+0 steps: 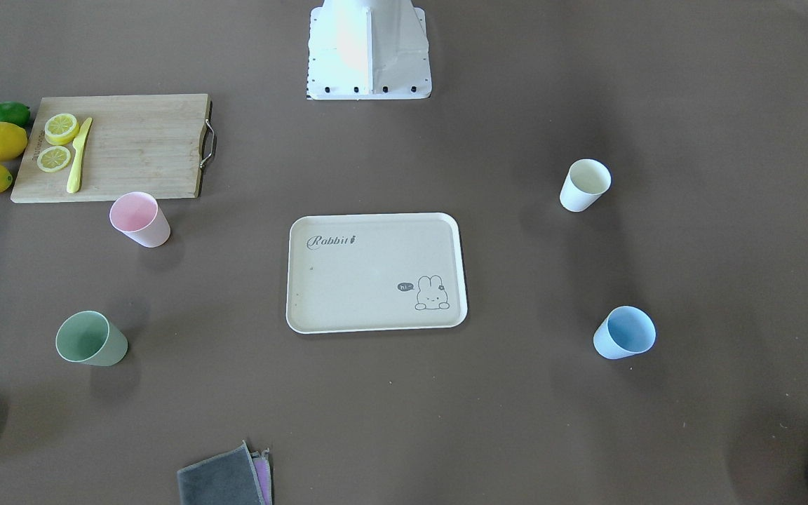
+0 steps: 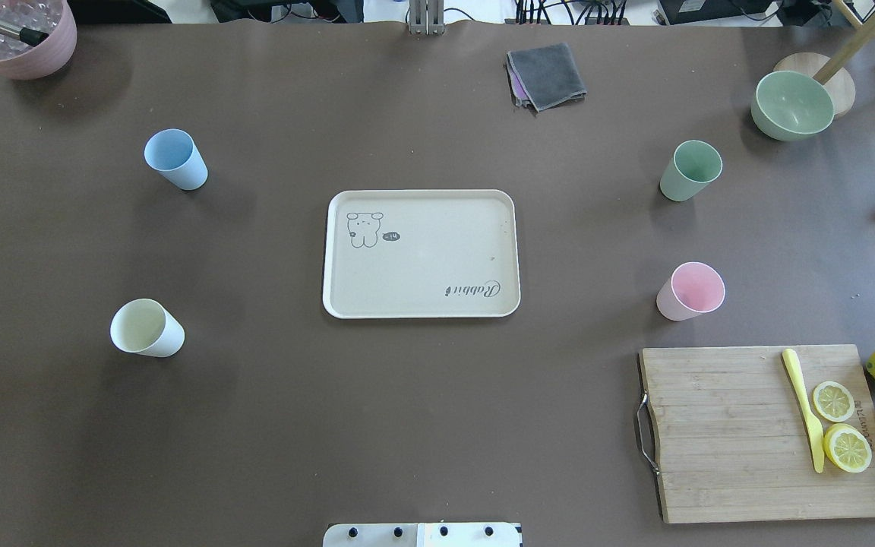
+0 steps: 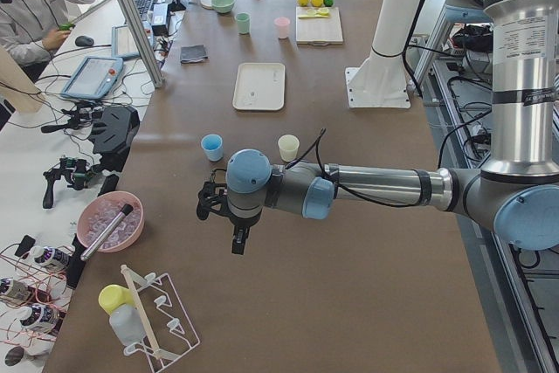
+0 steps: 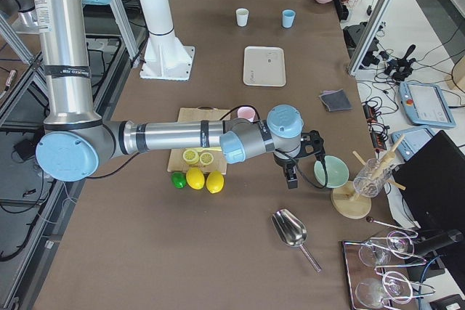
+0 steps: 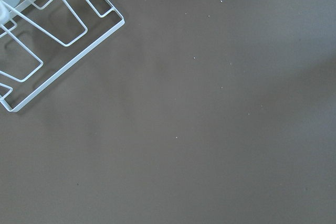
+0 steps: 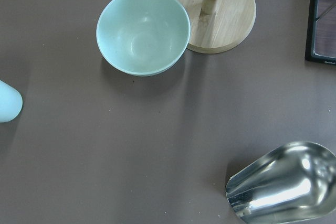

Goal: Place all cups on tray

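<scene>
1. The tray [image 1: 369, 280] is being seen in the middle of the surface [image 1: 404, 421], with all four edges free.
2. The pink cup [image 1: 139, 219], green cup [image 1: 90, 339], white cup [image 1: 584, 185] and blue cup [image 1: 623, 332] are being seen upright, well apart around it.
3. The left claw [image 3: 236, 235] and right claw [image 4: 291, 176] are being held over the surface's ends; whether they are open cannot be told.

The tray [image 2: 422, 266] lies in the middle. The far-left cup [image 2: 175, 159] and near-left cup [image 2: 146, 328] stand well to its left, the far-right cup [image 2: 690, 170] and near-right cup [image 2: 690, 291] well to its right. The cutting board [image 2: 741, 433] lies just nearer than the near-right cup.
</scene>
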Available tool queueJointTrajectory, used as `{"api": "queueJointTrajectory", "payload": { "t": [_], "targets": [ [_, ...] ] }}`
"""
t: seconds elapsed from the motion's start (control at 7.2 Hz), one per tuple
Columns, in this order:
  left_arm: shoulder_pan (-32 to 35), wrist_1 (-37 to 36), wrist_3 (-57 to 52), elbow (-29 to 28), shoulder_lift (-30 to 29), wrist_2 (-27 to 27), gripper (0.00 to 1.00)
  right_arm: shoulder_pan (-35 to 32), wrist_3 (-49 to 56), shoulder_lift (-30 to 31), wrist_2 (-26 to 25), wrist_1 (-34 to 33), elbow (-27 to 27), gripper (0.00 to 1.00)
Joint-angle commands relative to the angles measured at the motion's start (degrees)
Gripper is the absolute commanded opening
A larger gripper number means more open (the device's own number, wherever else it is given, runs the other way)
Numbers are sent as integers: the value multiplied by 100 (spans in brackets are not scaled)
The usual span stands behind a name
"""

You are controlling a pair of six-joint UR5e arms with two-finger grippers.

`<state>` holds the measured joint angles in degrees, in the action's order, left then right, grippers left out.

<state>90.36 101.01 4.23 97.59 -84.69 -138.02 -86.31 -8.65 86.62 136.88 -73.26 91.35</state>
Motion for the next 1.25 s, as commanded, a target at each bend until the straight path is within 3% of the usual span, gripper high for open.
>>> {"api": "queueJointTrajectory", "payload": {
  "t": [0.0,0.28,1.11],
  "targets": [
    [-9,381,7,-11,58,-14,98,-27,-32,30,181,-47,-47,100],
    [-9,1111,34,-29,321,30,98,-44,-23,127,163,-39,-39,100],
    [-9,1132,25,-47,330,-23,98,-35,-23,162,216,119,-47,100]
  ]
}}
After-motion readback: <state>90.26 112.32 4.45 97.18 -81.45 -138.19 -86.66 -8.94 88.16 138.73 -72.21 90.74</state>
